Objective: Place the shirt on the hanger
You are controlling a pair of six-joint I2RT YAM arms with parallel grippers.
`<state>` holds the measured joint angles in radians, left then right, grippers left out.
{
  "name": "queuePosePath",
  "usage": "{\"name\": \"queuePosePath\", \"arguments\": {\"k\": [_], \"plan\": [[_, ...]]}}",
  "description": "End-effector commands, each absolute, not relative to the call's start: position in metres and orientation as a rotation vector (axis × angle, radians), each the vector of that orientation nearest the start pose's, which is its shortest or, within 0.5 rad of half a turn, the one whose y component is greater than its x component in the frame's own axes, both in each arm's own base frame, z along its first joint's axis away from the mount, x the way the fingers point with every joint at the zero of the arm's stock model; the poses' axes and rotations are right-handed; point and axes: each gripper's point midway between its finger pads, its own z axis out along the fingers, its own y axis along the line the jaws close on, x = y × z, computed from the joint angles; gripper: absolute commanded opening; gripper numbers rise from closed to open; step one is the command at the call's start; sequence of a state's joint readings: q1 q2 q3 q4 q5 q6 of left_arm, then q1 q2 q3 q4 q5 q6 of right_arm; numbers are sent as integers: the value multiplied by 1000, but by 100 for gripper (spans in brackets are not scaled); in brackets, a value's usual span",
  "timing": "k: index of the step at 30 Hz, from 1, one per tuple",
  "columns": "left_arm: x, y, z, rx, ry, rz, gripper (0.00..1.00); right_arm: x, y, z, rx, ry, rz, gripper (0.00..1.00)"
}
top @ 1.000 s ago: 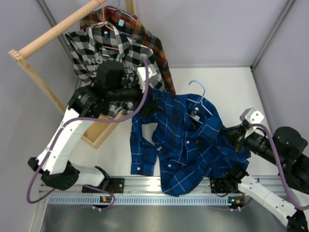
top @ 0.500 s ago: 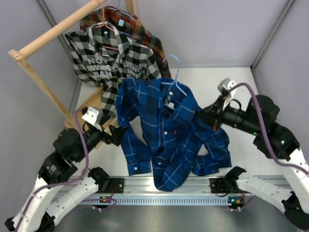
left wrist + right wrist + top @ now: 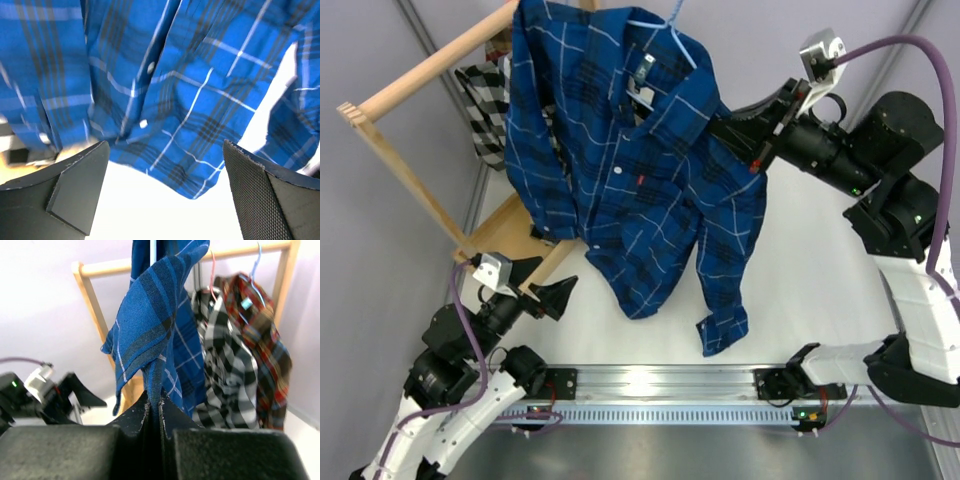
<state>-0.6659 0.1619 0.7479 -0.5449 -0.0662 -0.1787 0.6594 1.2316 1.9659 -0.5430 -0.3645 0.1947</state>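
The dark blue plaid shirt (image 3: 620,170) hangs in the air on the light-blue hanger (image 3: 670,35), whose wire shows at the collar near the top edge. My right gripper (image 3: 722,125) is raised high at the right and is shut on a fold of the shirt's shoulder (image 3: 150,325); the cloth runs straight into the closed jaws of that gripper (image 3: 154,402). My left gripper (image 3: 545,280) sits low by the table's front left, open. In its wrist view the shirt hem (image 3: 190,125) hangs above and beyond the gap between the left gripper's (image 3: 165,147) fingers without touching them.
A wooden rack (image 3: 430,70) stands at the back left, its foot (image 3: 515,235) on the table. On it hang a black-and-white checked shirt (image 3: 225,370) and a red-brown plaid shirt (image 3: 262,340). Grey walls close in the white table (image 3: 800,270).
The right gripper has lifted the shirt and hanger from the table up to the height of the rack rail. The left arm has drawn back low toward its base.
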Motion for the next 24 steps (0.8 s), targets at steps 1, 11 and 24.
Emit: {"name": "queuePosePath", "arguments": {"k": [1, 11, 24], "plan": [[164, -91, 320, 179, 1513, -533, 98, 180, 244, 650, -615, 1071, 1044, 0], [172, -64, 316, 42, 1527, -427, 98, 190, 287, 657, -643, 1021, 1178, 0], [173, -62, 315, 32, 1526, -415, 98, 194, 340, 590, -659, 1074, 1127, 0]]}}
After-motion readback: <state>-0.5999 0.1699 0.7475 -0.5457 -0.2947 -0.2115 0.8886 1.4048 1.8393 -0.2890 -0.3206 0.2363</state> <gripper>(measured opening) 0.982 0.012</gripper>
